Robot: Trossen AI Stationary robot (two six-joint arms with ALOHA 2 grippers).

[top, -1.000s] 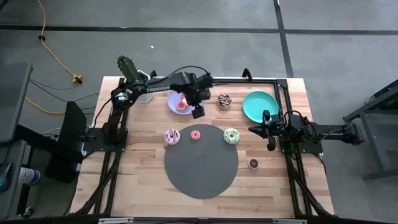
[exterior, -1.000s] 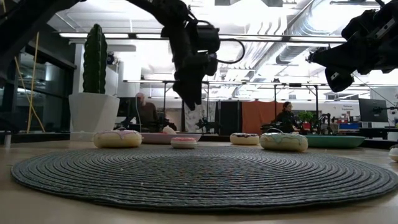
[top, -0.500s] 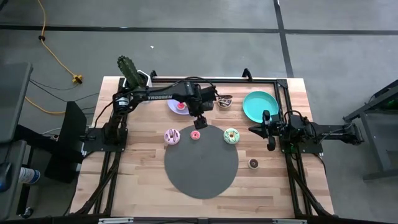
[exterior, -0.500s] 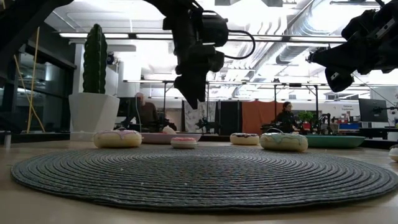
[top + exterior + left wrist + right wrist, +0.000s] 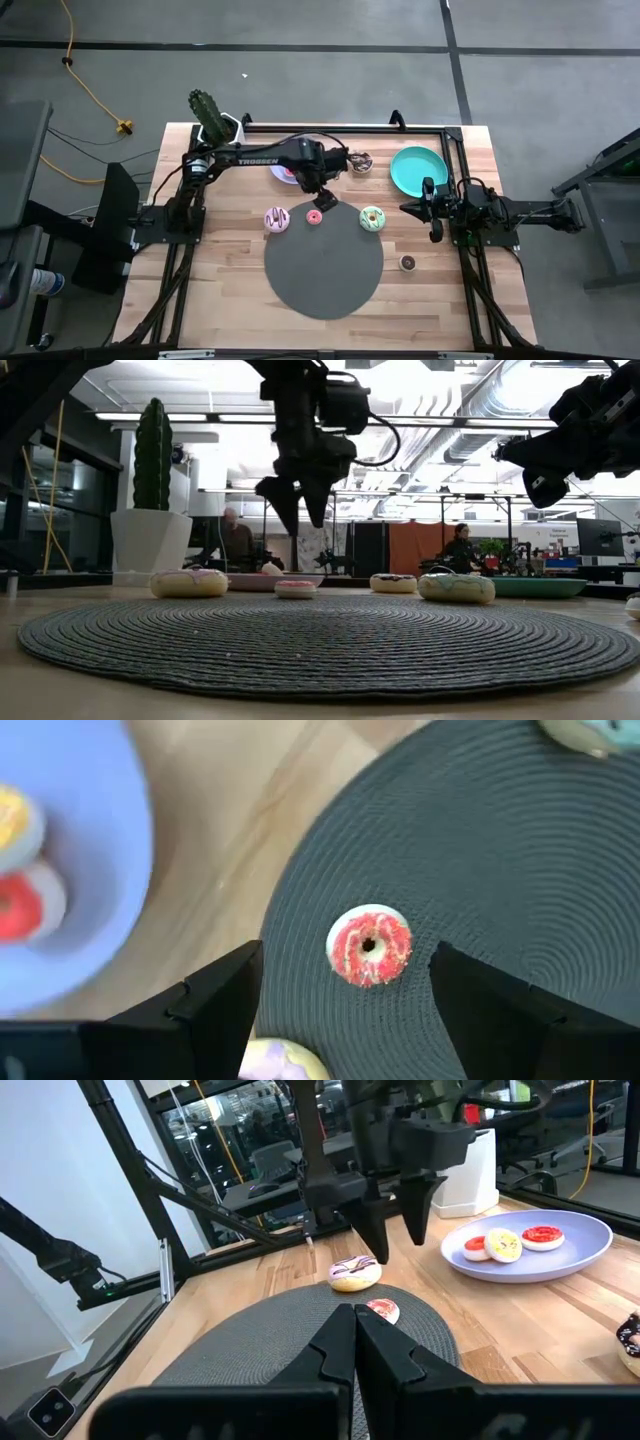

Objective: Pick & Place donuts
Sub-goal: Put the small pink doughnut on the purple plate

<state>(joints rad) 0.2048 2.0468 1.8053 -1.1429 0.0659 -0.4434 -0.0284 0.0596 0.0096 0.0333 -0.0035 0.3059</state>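
From above, the left gripper [image 5: 322,200] hangs over the far edge of the big dark grey round woven mat [image 5: 323,262], fingers spread, holding nothing; its dark arm reaches in from nine o'clock. A small red-iced ring donut [image 5: 314,216] lies just below it on the mat's twelve o'clock rim. A white-purple sprinkled donut [image 5: 276,220] sits at ten o'clock beside the mat, a green-iced donut [image 5: 372,217] at two o'clock, a small chocolate donut [image 5: 408,262] at three o'clock. The right gripper [image 5: 436,236] waits near the teal round plate [image 5: 418,168].

At table height, the left gripper [image 5: 297,508] is parted well above the red-iced donut [image 5: 295,589], touching nothing.

The left wrist camera looks down between two spread dark fingers [image 5: 215,1005] at the red-iced donut [image 5: 369,945], lying on the mat [image 5: 520,850]; the lavender round plate [image 5: 95,870] holds three more donuts.

In the right wrist view, that arm's own fingers [image 5: 330,1355] are pressed together, empty.
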